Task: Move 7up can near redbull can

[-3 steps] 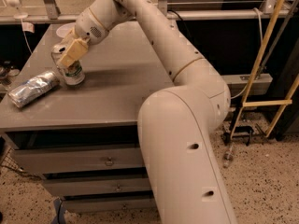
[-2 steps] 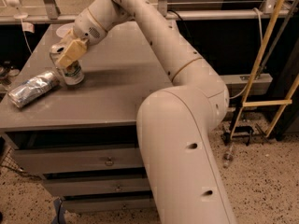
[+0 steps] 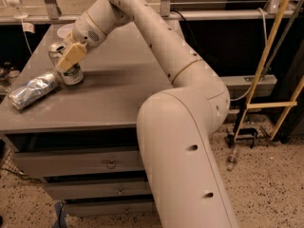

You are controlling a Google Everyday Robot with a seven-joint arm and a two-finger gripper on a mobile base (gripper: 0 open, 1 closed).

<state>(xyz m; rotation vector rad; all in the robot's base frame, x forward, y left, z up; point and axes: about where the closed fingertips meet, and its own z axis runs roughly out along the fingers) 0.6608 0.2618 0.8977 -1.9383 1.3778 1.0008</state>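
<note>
The 7up can (image 3: pixel 72 73) stands upright on the grey table (image 3: pixel 118 94), near its left side; it has a green and white label and a silver top. My gripper (image 3: pixel 69 57) is open around its upper part, with a tan finger pad (image 3: pixel 72 55) across the front. The redbull can (image 3: pixel 33 90), silver-blue and crinkled, lies on its side just left of the 7up can, with its near end almost touching it. My arm reaches in from the lower right.
A white bowl (image 3: pixel 65 30) sits on the table behind the gripper. The table's left and front edges are close to the cans. Drawers (image 3: pixel 76 163) are below the top. A yellow ladder frame (image 3: pixel 266 80) stands at the right, and a glass rail runs behind the table.
The gripper and the 7up can stay in nearly the same spot beside the redbull can. The redbull can has not moved.
</note>
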